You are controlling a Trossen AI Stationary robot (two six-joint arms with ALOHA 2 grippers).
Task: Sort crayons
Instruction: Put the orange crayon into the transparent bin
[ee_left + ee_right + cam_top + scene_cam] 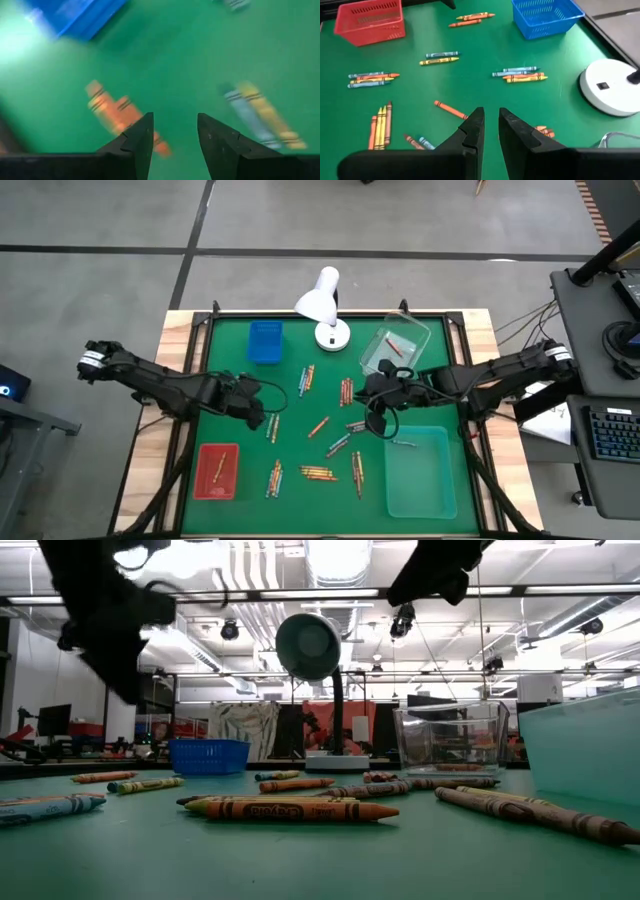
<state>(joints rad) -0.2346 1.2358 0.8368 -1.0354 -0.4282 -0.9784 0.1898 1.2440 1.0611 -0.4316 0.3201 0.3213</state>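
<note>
Crayons (318,473) lie scattered in small clusters across the centre and lower middle of the green worktop (240,360) in the high view, with 1 further cluster beside the left gripper (262,416); 1 stick rests inside the red tray (217,471) at lower left, and 1 red stick shows in the clear tray (394,348) at upper right. The blue tray (265,342) sits at upper left, the pale green tray (421,472) at lower right. A white desk lamp (326,305) stands at the upper middle edge. The left gripper hangs at centre left, its fingers spread with nothing between them; in its wrist view an orange crayon (117,110) lies just beside 1 finger. The right gripper (372,420) hangs right of centre, near the green tray, its fingers set with a narrow gap, empty, above an orange crayon (450,110).
</note>
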